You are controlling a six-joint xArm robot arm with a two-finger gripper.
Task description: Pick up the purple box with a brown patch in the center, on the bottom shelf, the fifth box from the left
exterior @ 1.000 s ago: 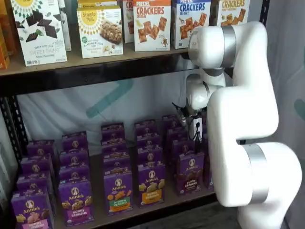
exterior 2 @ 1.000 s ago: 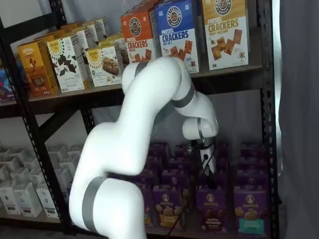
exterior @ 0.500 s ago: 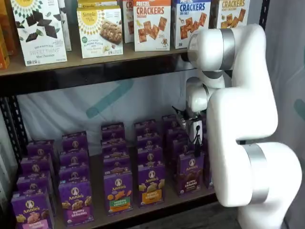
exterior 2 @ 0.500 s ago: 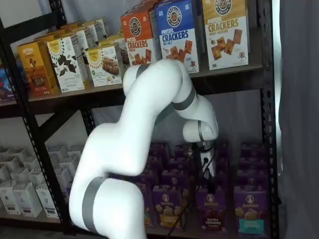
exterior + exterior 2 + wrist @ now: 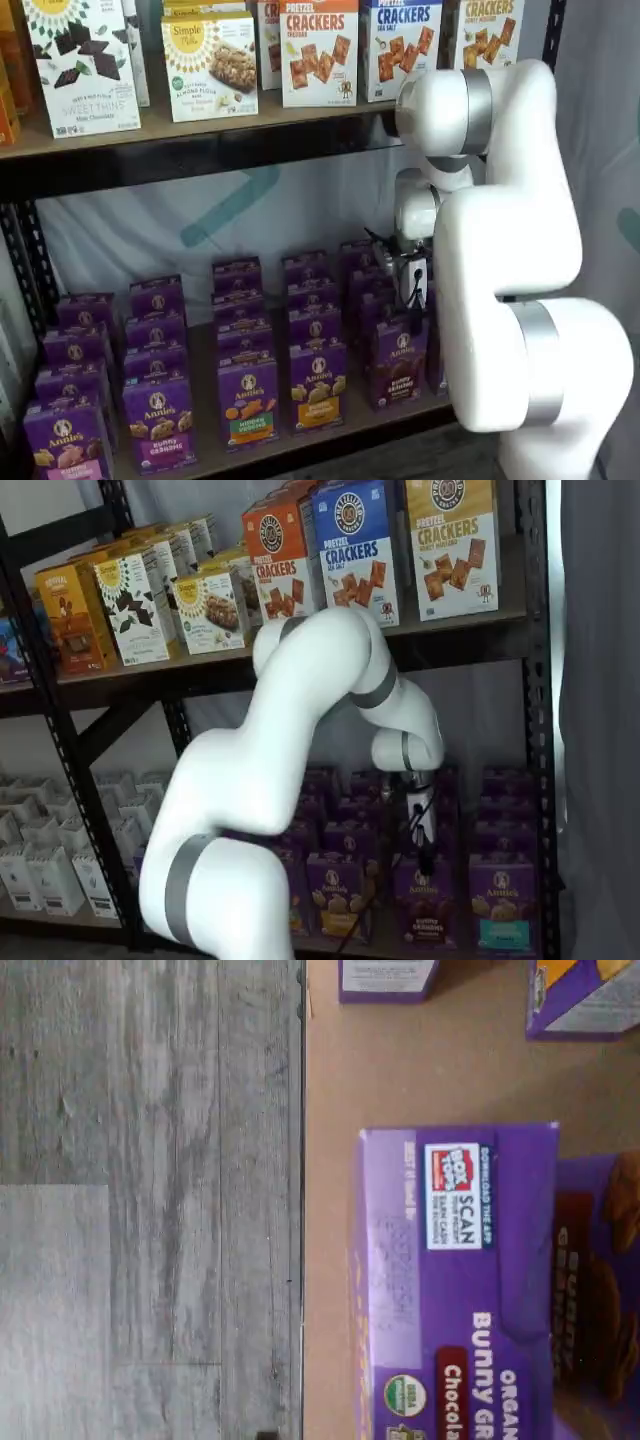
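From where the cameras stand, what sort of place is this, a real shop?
Probably a mock grocery aisle set up for testing, not a real shop. A black metal rack holds cracker boxes on a higher board and rows of purple cartons below, and a white robot arm reaches in.

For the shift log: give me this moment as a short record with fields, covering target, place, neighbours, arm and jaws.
target: the purple box with a brown centre patch, upright at the front of its column
place: the bottom shelf, near its front edge
neighbours: a carton with an orange-yellow patch on one side, a carton with a teal patch on the other
arm: the gripper is down at the target's front in both shelf views
jaws: side-on, no gap visible; nothing held
wrist view: looks down on the target's top flap
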